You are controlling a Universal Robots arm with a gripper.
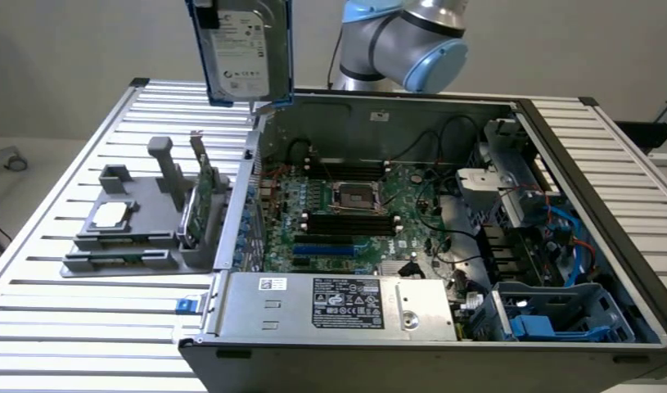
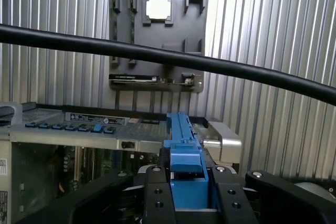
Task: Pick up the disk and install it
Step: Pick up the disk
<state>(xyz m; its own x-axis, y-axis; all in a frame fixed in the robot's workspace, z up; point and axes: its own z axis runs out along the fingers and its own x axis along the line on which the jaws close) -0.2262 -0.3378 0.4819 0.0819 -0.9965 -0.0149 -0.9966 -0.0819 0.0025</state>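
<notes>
Slatted metal worktop point(image 1: 49, 327), carrying all items. Grey holder point(image 1: 137, 237), on the exterior view's left: holds a small square silver chip point(image 1: 111, 214) lying flat and a green circuit card point(image 1: 202, 184) standing on edge; its far slots are hard to make out. Disk point(image 1: 245, 53), silver-grey with a white barcode label and blue rails: hangs upright in the air, clear of the worktop, above the far corner of the case on the holder's side; its upper end is cut off by the frame. Jaws: clamped on the disk's blue rail, as seen in the wrist view, where the disk point(image 2: 184, 150) shows edge-on only. Black cable point(image 2: 157, 53): crosses the wrist view, partly hiding the holder. Open computer case point(image 1: 421, 123): motherboard point(image 1: 344, 205) exposed. Arm point(image 1: 415, 41): one blue-capped joint behind the case's far wall, the rest cut off. Blue drive cage point(image 1: 562, 311): inside the case, near corner on the exterior view's right.
</notes>
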